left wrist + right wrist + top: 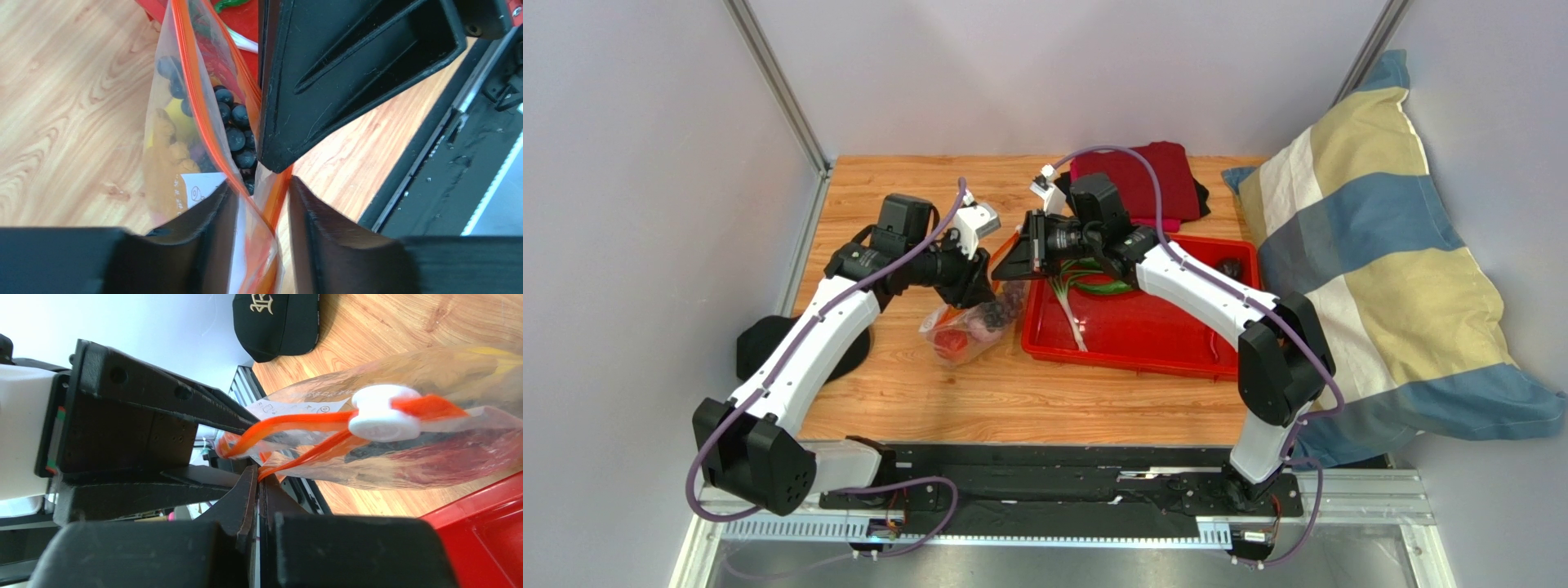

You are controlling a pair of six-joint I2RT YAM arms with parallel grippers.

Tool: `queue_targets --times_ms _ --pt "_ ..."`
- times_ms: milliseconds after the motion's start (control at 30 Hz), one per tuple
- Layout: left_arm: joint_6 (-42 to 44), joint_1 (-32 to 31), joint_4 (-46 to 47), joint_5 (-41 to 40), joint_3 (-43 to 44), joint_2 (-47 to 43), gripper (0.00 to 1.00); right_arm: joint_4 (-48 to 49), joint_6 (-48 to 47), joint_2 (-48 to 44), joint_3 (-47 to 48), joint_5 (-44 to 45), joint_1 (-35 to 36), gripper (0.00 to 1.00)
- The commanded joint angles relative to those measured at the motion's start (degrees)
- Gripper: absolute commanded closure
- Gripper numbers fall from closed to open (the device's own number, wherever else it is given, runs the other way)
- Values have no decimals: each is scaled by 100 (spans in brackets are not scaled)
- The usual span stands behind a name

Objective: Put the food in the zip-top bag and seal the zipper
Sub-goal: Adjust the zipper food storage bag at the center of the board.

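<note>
The right pincer [256, 478] is squeezed shut on one end of the zipper [294, 424], the orange strip along the top of the bag [430, 459]. It seems to hold that end so the bag cannot flop or slide. The left pincer [263, 193] is right beside it. Its two fingers are apart, one on each side of the strip, not pressing yet. The food sits in the bag below both pincers: dark grapes [236, 138] and a yellow piece [162, 153]. A white slider [380, 419] sits farther along the strip. Between it and the right pincer the orange sides gape, so the closing looks undone.
</note>
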Motion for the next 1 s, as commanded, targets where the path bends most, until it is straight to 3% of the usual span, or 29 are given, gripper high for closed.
queue_targets --times_ms 0,67,100,200,267,367,400,433,500,567,600,633,733,967 --pt "192 -60 94 -278 110 120 64 450 340 -79 163 -46 30 100" --pt "210 -69 -38 -269 206 156 60 441 340 -79 189 16 30 100" --pt "175 -69 -99 -235 224 165 48 441 384 -45 207 33 21 100" --pt "-27 -130 101 -225 128 25 32 415 463 17 295 103 39 100" --pt "-80 -218 277 -383 22 -19 31 415 490 61 365 130 65 100" --pt "-115 -289 304 -761 31 15 47 432 516 114 383 121 74 100" --pt "-115 -280 243 -901 66 85 62 424 490 88 374 113 91 100" --pt "-107 -280 173 -980 144 121 70 432 420 70 357 86 74 98" --pt "-54 -280 -99 -1095 267 243 90 388 341 0 252 69 39 91" --pt "43 -254 -397 -1122 435 305 98 353 253 -44 155 7 -92 75" --pt "78 -236 -503 -1096 496 340 100 345 226 -114 59 -28 -163 65" --pt "209 -184 -583 -1043 558 349 100 327 191 -149 6 -115 -303 47" --pt "533 -69 -794 -867 602 244 100 283 -220 -413 -205 -361 -593 26" --pt "1659 493 -1268 292 751 -46 100 -236 -3041 -1230 -820 -468 -805 21"
